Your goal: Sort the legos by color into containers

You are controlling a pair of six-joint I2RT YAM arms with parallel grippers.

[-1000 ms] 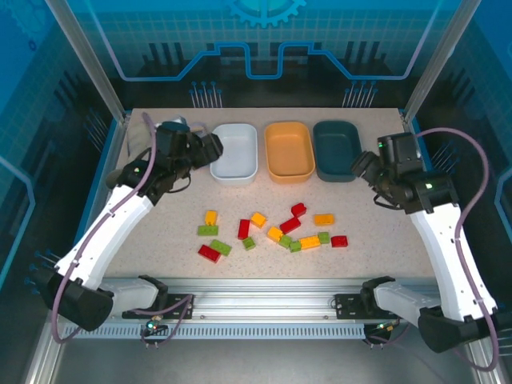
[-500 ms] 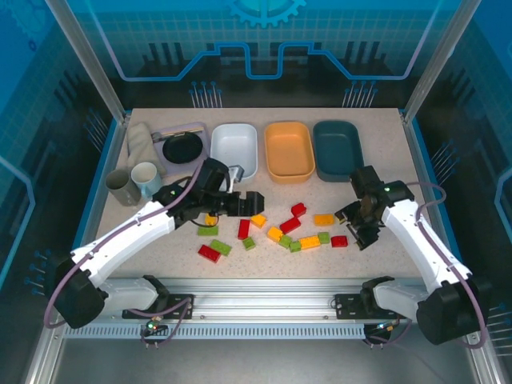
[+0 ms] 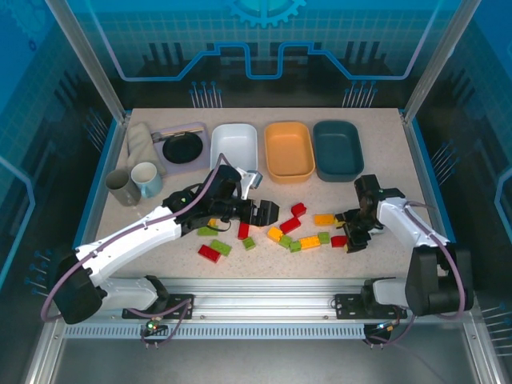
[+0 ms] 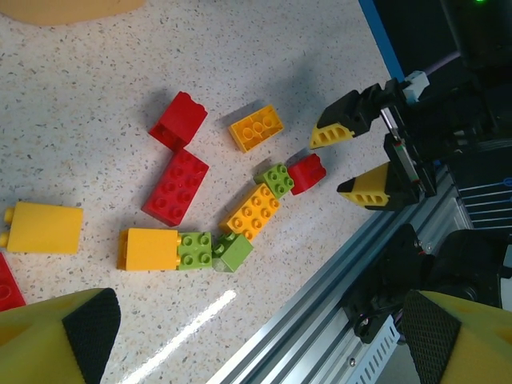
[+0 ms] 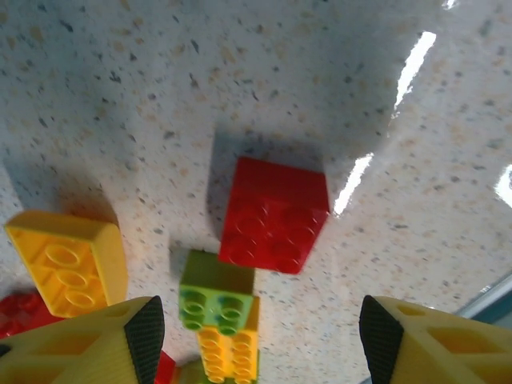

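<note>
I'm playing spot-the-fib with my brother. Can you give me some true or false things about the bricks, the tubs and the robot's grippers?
1. The white tub, orange tub and dark teal tub have nothing in them. True.
2. The right gripper is squeezing a green brick. False: it is open, over a red brick.
3. The orange tub sits between the other two tubs. True.
4. Every brick on the table is red. False: there are green bricks and yellow-orange bricks too.
5. The left gripper is holding a brick. False: it is open and empty.
</note>
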